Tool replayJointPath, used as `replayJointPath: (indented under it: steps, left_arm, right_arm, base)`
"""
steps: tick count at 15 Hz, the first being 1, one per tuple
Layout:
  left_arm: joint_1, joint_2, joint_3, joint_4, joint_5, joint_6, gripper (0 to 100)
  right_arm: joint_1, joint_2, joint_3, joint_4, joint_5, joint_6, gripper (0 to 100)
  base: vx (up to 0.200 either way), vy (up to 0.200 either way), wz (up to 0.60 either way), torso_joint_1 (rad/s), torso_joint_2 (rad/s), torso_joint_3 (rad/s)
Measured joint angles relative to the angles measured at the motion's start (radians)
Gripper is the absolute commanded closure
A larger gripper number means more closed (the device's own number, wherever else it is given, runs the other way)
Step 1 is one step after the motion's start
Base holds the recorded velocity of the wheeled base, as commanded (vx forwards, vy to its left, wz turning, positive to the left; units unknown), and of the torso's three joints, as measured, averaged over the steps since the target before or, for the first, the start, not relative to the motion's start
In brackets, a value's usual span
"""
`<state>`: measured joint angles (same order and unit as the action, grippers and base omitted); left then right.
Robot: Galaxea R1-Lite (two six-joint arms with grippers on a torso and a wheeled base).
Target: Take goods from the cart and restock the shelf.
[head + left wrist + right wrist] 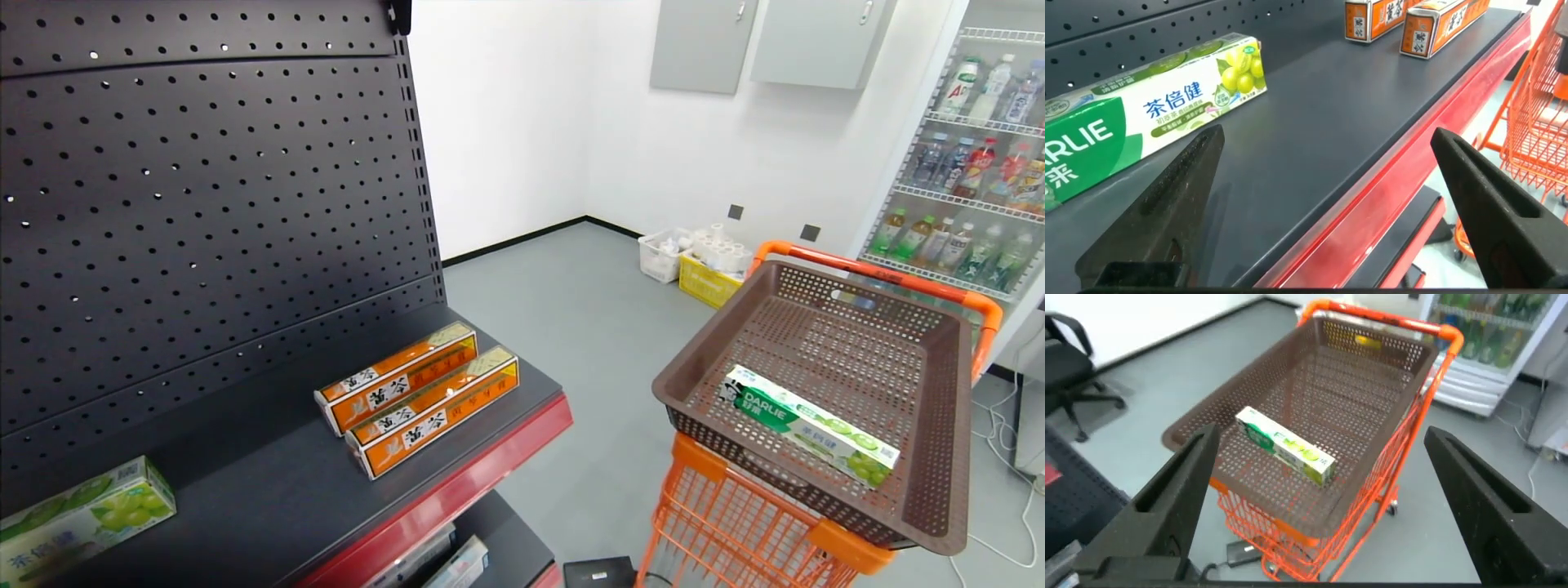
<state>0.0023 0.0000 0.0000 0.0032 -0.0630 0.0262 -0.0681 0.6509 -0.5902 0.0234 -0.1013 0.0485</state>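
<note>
Step in hand: pick from cart, not yet begun. Both arms empty.

R side: right gripper [1319,434] hangs off to the side of the cart [939,425], jaws spread wide, nothing between them. One green-and-white toothpaste box [808,425] lies flat on the floor of the cart's brown top basket, slantwise, toward the near corner. Looks like the only item in that basket. Box appears roughly in the gap betw. the jaws in the wrist view, but well below them; no contact.

L side: left gripper [1327,133] sits low over the shelf [245,457], jaws spread, empty. A green box [1151,114] of the same kind lies on the shelf at the back, by the pegboard, just beside one jaw; can't tell if it touches. Two orange boxes [416,396] lie side by side farther along the shelf, near its end, touching or nearly so.

Progress (judgement): three boxes shelved, one left in the cart, so approx. last pick.

Next move needs:
- R arm down into the basket, wrist turned so the jaws cross the box's narrow width, not its length.
- Clear the basket walls on the way in and out.
- Bare shelf betw. the green box and the orange pair looks the likely drop spot.

Risk: box is light, may skid on the mesh if one jaw lands first.
</note>
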Motion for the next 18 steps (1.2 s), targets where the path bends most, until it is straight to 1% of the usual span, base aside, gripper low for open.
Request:
replayJointPath:
  steps: [2, 3, 4, 6, 10, 12, 14, 18]
  left_arm:
    - [0.000, 0.000, 0.000, 0.000, 0.000, 0.000, 0]
    - [0.000, 0.000, 0.000, 0.000, 0.000, 0.000, 0]
    - [0.001, 0.000, 0.000, 0.000, 0.000, 0.000, 0]
    - [0.001, 0.000, 0.000, 0.000, 0.000, 0.000, 0]
    - [0.001, 0.000, 0.000, 0.000, 0.000, 0.000, 0]
    - [0.001, 0.000, 0.000, 0.000, 0.000, 0.000, 0]
    - [0.000, 0.000, 0.000, 0.000, 0.000, 0.000, 0]
    - [0.000, 0.000, 0.000, 0.000, 0.000, 0.000, 0]
  right_arm:
    - [-0.003, 0.165, -0.024, -0.094, 0.014, -0.030, 0]
    - [-0.004, 0.234, -0.034, -0.124, 0.038, -0.062, 0]
    - [-0.005, 0.293, -0.051, -0.136, 0.092, -0.095, 0]
    - [-0.007, 0.385, -0.098, -0.122, 0.158, -0.146, 0]
    - [-0.044, 0.564, -0.205, -0.111, 0.233, -0.329, 0]
    - [-0.067, 0.658, -0.269, -0.097, 0.261, -0.429, 0]
    - [-0.101, 0.747, -0.323, -0.049, 0.281, -0.532, 0]
    - [-0.136, 0.900, -0.396, -0.019, 0.290, -0.620, 0]
  base:
    - [0.000, 0.000, 0.00, 0.000, 0.00, 0.000]
    - [0.000, 0.000, 0.00, 0.000, 0.00, 0.000]
    - [0.000, 0.000, 0.00, 0.000, 0.00, 0.000]
    - [0.000, 0.000, 0.00, 0.000, 0.00, 0.000]
    - [0.000, 0.000, 0.00, 0.000, 0.00, 0.000]
    - [0.000, 0.000, 0.00, 0.000, 0.00, 0.000]
    - [0.000, 0.000, 0.00, 0.000, 0.00, 0.000]
    - [0.000, 0.000, 0.00, 0.000, 0.00, 0.000]
